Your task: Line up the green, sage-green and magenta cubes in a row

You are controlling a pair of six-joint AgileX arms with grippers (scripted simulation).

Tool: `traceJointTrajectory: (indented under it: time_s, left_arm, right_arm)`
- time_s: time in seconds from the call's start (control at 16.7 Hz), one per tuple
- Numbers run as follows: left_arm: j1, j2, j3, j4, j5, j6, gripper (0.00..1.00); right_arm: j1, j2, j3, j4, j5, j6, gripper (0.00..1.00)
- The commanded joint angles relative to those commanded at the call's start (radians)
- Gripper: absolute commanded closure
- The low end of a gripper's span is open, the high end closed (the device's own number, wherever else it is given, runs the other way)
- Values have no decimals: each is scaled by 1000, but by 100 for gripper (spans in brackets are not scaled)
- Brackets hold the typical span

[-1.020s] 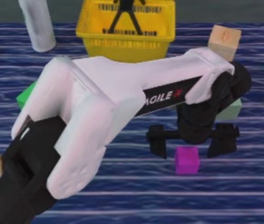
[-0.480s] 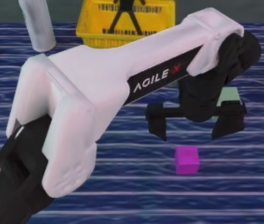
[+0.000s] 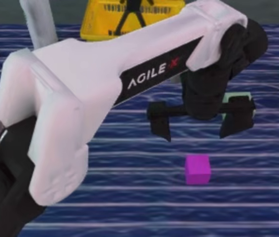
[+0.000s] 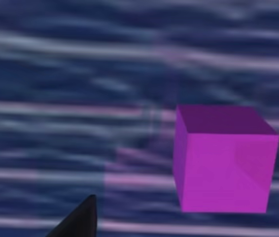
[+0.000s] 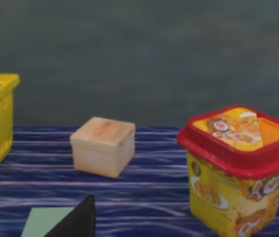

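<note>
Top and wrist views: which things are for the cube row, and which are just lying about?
For the job: magenta cube, sage-green cube, open left gripper; green cube not seen.
Lying about: yellow basket, white bottle, peach box, red-lidded tub.

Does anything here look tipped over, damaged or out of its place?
Nothing stands out. The small matte magenta cube sits flat and alone on the blue cloth, and the left gripper hangs open above it. The peach-tan box and the red-lidded yellow tub stand upright.
</note>
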Motion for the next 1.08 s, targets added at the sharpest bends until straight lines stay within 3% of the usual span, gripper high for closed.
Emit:
traceJointTrajectory:
  time_s: [0.24, 0.54, 1.08]
  left_arm:
    - [108, -225, -212, 128, -7, 34, 0]
    - [313, -726, -660, 384, -13, 143, 0]
    - [687, -1756, -1632, 928, -11, 531, 0]
  right_arm:
    - [30, 204, 205, -131, -2, 27, 0]
    - [80, 668, 617, -385, 1, 72, 0]
    - [183, 1695, 1416, -916, 13, 158, 0]
